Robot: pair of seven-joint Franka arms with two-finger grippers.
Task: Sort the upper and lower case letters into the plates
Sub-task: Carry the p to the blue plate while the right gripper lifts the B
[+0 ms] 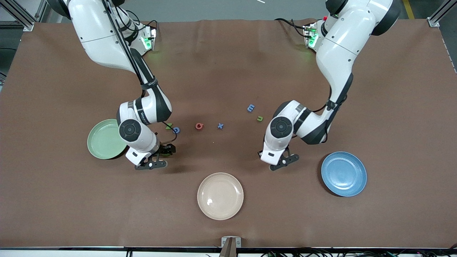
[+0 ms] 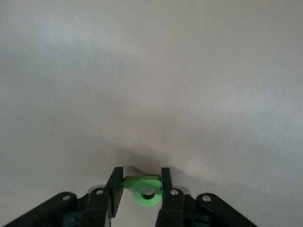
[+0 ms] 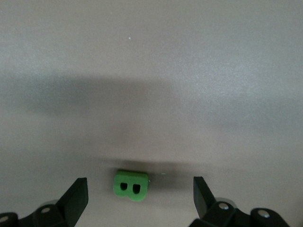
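Note:
My left gripper [image 1: 284, 161] is low over the table between the cream plate and the blue plate [image 1: 343, 174]. In the left wrist view it [image 2: 141, 175] is shut on a small green letter with a round hole [image 2: 147, 193]. My right gripper [image 1: 160, 157] is low beside the mint green plate [image 1: 103, 142]. In the right wrist view it [image 3: 139, 187] is open around a green B [image 3: 131, 185] that lies on the table. Loose on the table are a green letter [image 1: 169, 125], a blue letter [image 1: 176, 130], a red letter [image 1: 199, 126], a blue x [image 1: 220, 125], a blue E [image 1: 251, 107] and a green n-shaped letter [image 1: 260, 118].
A cream-beige plate [image 1: 220, 196] lies nearest the front camera, between the two grippers. All three plates hold nothing. The brown table cover [image 1: 228, 53] stretches wide around the letters.

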